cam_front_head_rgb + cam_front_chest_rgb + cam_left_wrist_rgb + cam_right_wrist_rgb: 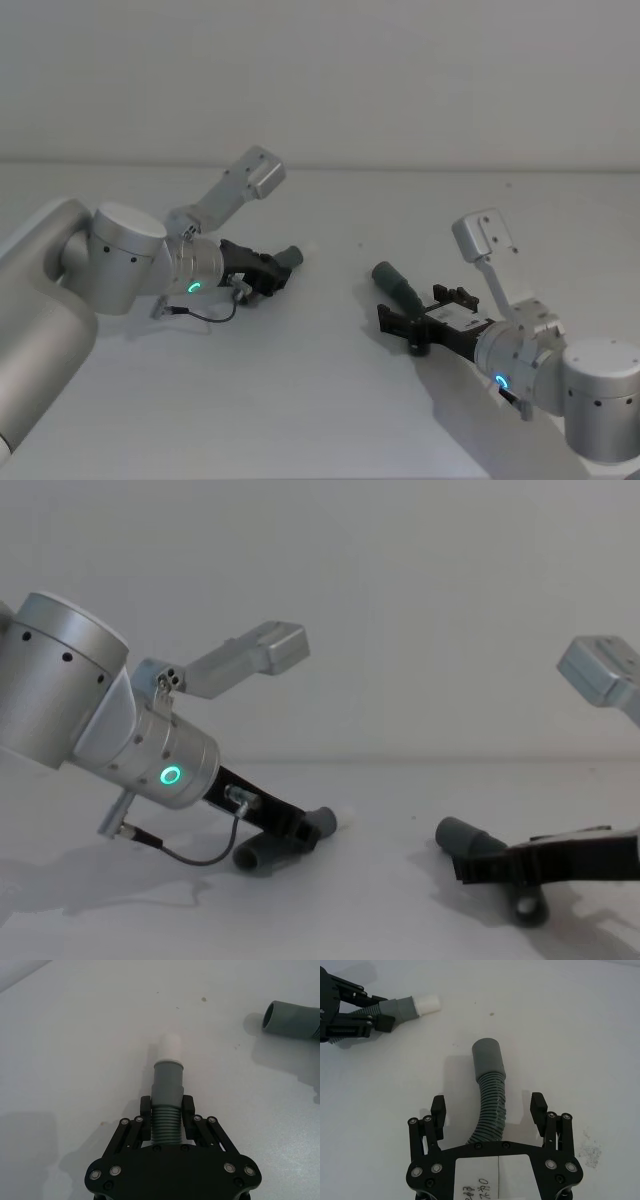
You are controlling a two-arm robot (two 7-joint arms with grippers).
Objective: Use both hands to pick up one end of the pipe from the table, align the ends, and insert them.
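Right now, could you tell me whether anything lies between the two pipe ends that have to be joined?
Nothing visible does. Only bare table lies between the cuff held out by the left gripper and the other cuff, whose hose lies between the right gripper's open fingers.

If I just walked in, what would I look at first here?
Probably the left gripper, on the left side of the table, with its jaws shut on the ribbed part of the left hose piece, which has a grey cuff and a white tip. On the right, the right gripper has its jaws open either side of the right hose piece, which lies on the table.
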